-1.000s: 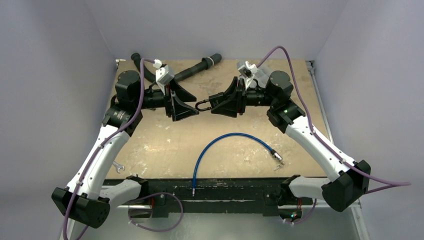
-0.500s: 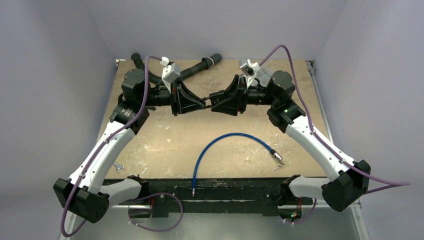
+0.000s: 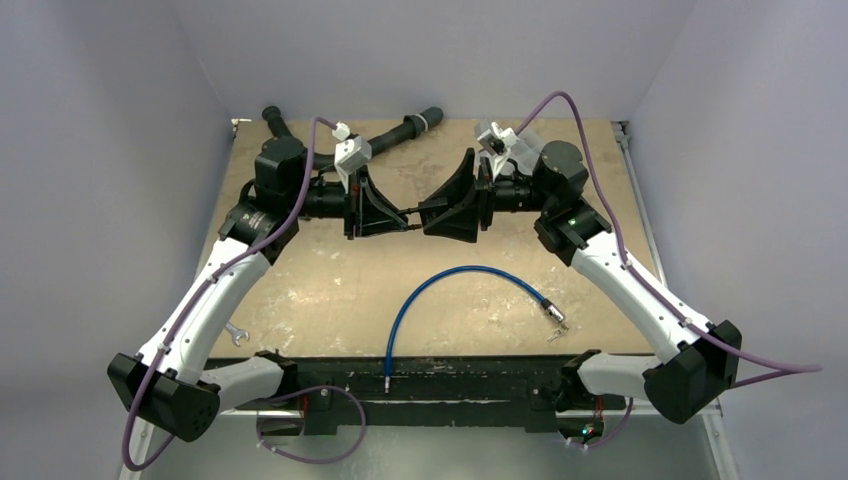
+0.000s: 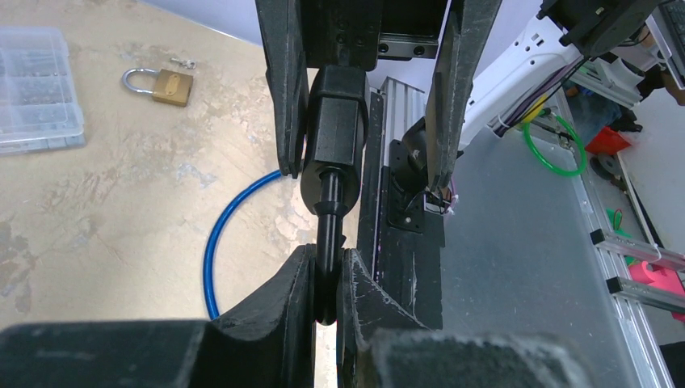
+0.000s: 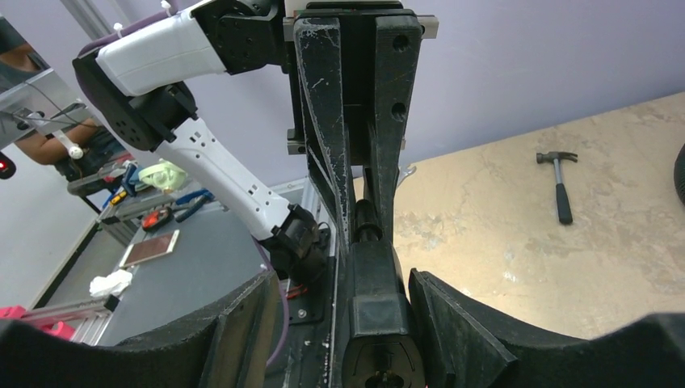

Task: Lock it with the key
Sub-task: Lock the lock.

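A black padlock (image 3: pixel 413 211) hangs in the air between the two arms above the middle of the table. My left gripper (image 3: pixel 392 210) (image 4: pixel 327 279) is shut on its shackle (image 4: pixel 327 234), whose bar is pinched between the fingertips. The lock body (image 4: pixel 336 121) (image 5: pixel 375 295) sits between the fingers of my right gripper (image 3: pixel 434 213) (image 5: pixel 343 279), which stands open, with a gap on only one side of the body. The body's keyhole end faces the right wrist camera. The key is out of view.
A blue cable (image 3: pixel 455 275) loops across the front of the table (image 3: pixel 330 280), and a small wrench (image 3: pixel 237 333) lies front left. The left wrist view shows a brass padlock (image 4: pixel 161 83) and a clear box (image 4: pixel 36 89). A hammer (image 5: pixel 558 182) shows in the right wrist view. Black pipes (image 3: pixel 400 133) lie at the back.
My left gripper shut on the padlock's shackle. My right gripper, which had been gripping the lock body, has opened around it.
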`<state>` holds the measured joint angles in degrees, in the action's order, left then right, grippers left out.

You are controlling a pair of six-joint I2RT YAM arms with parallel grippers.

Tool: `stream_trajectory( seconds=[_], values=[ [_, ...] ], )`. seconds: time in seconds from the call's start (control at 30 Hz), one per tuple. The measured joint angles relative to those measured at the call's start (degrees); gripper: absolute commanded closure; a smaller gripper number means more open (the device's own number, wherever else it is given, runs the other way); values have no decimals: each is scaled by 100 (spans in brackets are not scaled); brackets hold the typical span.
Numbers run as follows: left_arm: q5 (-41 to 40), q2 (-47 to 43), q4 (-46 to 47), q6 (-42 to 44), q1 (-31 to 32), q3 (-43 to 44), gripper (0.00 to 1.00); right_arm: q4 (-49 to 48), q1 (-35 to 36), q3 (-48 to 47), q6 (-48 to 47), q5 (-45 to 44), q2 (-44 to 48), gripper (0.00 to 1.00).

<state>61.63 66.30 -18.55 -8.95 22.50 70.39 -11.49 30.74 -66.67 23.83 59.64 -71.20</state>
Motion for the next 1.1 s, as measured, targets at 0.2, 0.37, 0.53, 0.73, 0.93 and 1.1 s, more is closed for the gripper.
stream_trajectory(
  seconds=[0.2,0.37,0.53,0.73,0.93,1.1],
  values=[
    [0,9,24,-57,2,0,100,63,0,0,-52,-28,0,33],
    [22,72,44,-103,2,4,100,245,0,0,-243,-61,0,36],
    [61,133,39,-146,7,22,100,439,0,0,-431,-120,-7,41],
    [81,155,31,-160,33,55,100,551,44,0,-623,-162,-22,47],
    [76,240,-4,-197,103,136,100,693,70,0,-732,-164,-70,52],
    [48,262,-46,-197,197,153,100,774,70,-7,-774,-162,-70,67]
  ],
)
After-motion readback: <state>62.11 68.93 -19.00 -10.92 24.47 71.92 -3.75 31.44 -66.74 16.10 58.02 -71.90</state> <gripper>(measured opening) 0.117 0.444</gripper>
